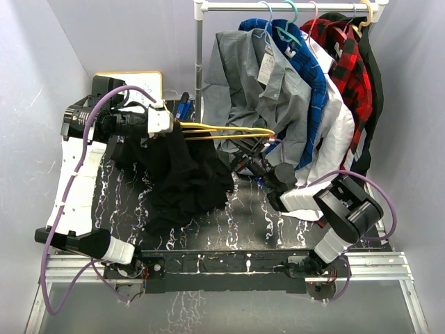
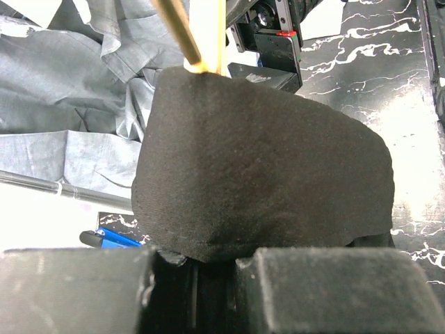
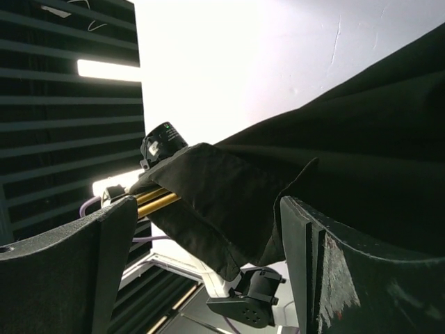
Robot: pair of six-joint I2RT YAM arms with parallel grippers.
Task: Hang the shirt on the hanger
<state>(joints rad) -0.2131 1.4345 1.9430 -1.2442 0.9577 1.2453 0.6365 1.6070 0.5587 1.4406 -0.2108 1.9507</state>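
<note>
The yellow hanger (image 1: 229, 131) is held level above the table, and my left gripper (image 1: 165, 124) is shut on its left end. The black shirt (image 1: 182, 174) is draped over that end and hangs down to the table. In the left wrist view the shirt (image 2: 264, 160) covers the hanger right in front of the nearly touching fingers (image 2: 334, 289), and only two yellow rods (image 2: 198, 35) stick out past it. My right gripper (image 1: 241, 154) stands open just right of the shirt and below the hanger. Its wrist view looks up at the shirt's fold (image 3: 222, 202) and the hanger (image 3: 158, 200).
A clothes rail (image 1: 278, 7) at the back right carries a grey shirt (image 1: 257, 76), a blue one, a white one and a red plaid shirt (image 1: 344, 59), close behind the hanger's free end. A whiteboard (image 1: 142, 82) and a blue pen (image 1: 182, 108) lie at the back left.
</note>
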